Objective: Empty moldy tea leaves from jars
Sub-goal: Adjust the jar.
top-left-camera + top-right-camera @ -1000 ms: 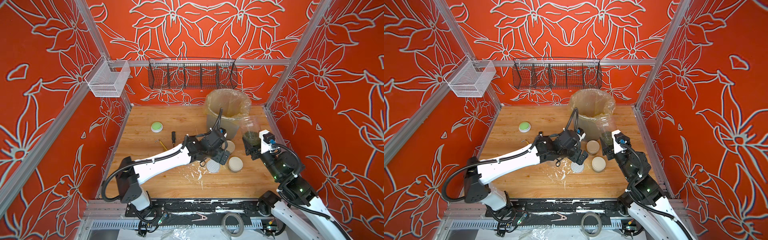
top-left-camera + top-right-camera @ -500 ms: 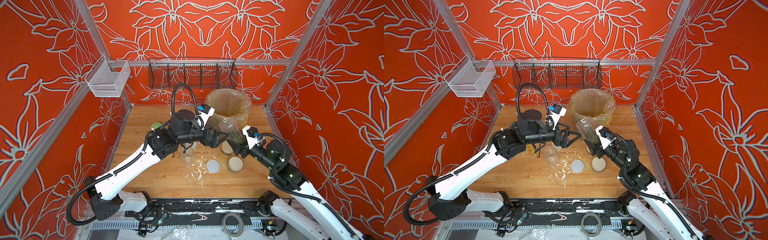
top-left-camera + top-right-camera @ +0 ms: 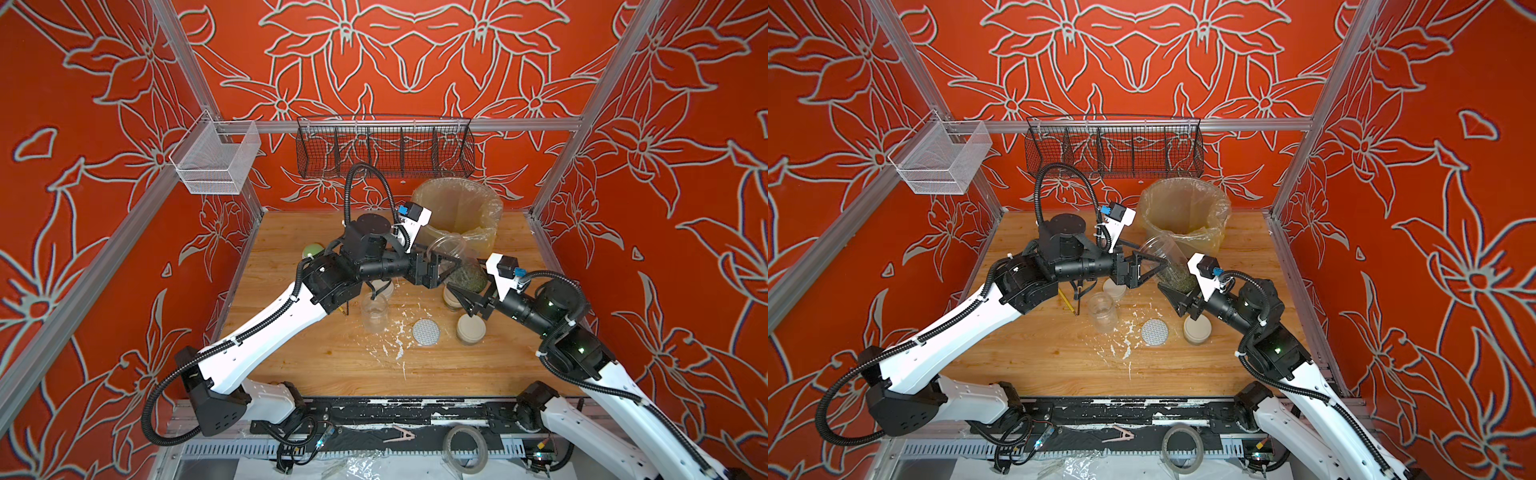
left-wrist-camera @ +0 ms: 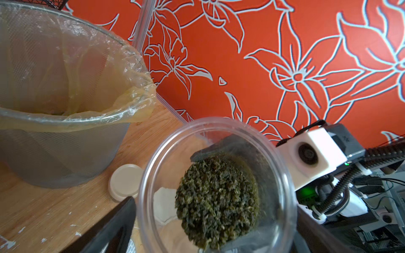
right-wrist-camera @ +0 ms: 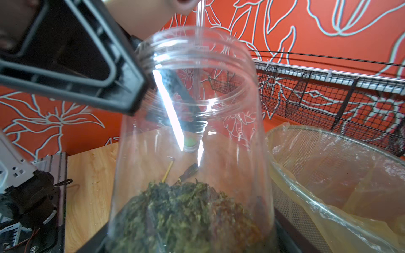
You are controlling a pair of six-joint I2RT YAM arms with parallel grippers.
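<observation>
Plastic jar within right tool

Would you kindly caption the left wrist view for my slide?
Lidless jar of moldy tea leaves near the lined bin.

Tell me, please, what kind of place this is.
Most likely a robot test booth in a lab, not a home: a left arm and a right arm fixed at the edge of a small wooden table, with aluminium posts and flower-printed orange walls closing it in.
</observation>
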